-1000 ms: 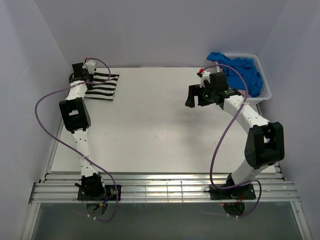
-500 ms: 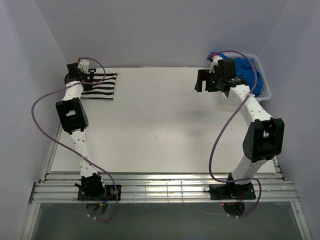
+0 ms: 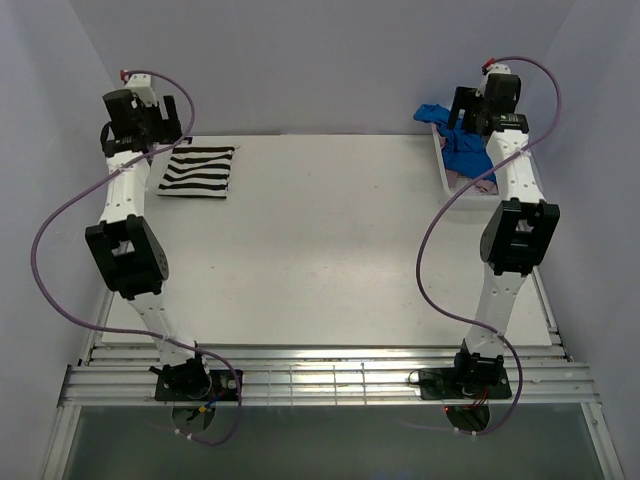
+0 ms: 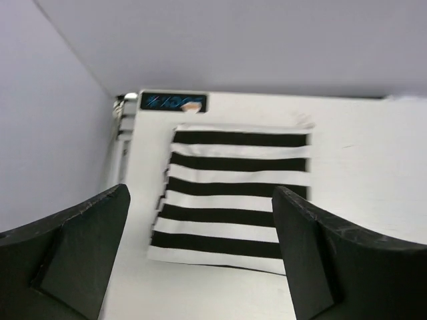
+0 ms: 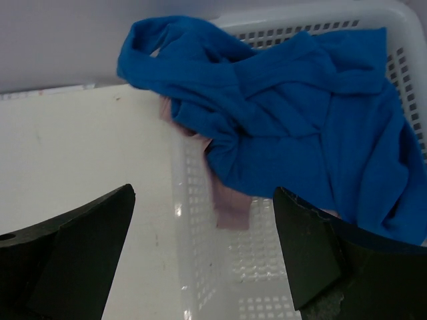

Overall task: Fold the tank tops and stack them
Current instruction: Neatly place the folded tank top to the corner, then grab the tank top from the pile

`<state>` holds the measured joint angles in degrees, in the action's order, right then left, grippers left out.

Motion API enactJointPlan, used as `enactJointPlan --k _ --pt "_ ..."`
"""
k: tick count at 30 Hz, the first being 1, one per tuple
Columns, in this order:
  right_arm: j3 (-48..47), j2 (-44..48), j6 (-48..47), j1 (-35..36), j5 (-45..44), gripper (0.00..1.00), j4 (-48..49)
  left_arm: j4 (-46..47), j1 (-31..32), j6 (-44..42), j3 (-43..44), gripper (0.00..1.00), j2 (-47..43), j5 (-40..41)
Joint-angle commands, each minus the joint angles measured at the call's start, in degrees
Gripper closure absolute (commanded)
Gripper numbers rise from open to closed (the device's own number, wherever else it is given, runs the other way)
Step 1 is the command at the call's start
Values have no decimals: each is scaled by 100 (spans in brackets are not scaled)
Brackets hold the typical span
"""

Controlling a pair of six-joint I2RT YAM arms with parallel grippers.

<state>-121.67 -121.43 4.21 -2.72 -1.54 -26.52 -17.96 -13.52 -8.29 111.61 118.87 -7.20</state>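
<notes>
The black-and-white striped tank top (image 3: 198, 172) lies folded flat at the table's far left corner, and fills the middle of the left wrist view (image 4: 233, 193). My left gripper (image 3: 170, 117) hangs open above and behind it, holding nothing (image 4: 200, 193). The blue tank top (image 5: 300, 120) lies crumpled in the white basket (image 5: 193, 267), spilling over its far left rim (image 3: 430, 112). A pink-mauve tank top (image 5: 230, 203) peeks out from under the blue one. My right gripper (image 3: 465, 108) hovers open over the basket's left wall (image 5: 203, 192), empty.
The white lattice basket (image 3: 442, 165) stands at the far right corner of the table, largely hidden by my right arm in the top view. Grey walls close in at the back and on both sides. A small blue label (image 4: 173, 102) sits at the table's far edge.
My left gripper has opened, let go of the striped top and risen up and back. My right arm has swung from the table's middle right to above the basket.
</notes>
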Motion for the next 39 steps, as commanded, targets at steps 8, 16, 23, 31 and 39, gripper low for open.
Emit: enactJointPlan --k 8,16,23,31,39 --pt "-656 -1269 -982 -545 -269 10 1456 2530 33 2832 -3395 2 -2323 -2400" --pt "-902 -2024 -1537 -615 -391 10 1887 2551 139 3071 -4261 2 -2974 -2347" --pt "-833 -2403 -1124 -704 -110 10 2527 2517 192 3097 -4376 2 -2888 -2330" --pt "-780 -2701 -642 -721 -206 5 3328 2490 341 2965 -4323 2 -2816 -2400" --pt "-929 -3062 -149 -756 -48 0 3575 2455 402 2886 -4367 2 -2975 -2295"
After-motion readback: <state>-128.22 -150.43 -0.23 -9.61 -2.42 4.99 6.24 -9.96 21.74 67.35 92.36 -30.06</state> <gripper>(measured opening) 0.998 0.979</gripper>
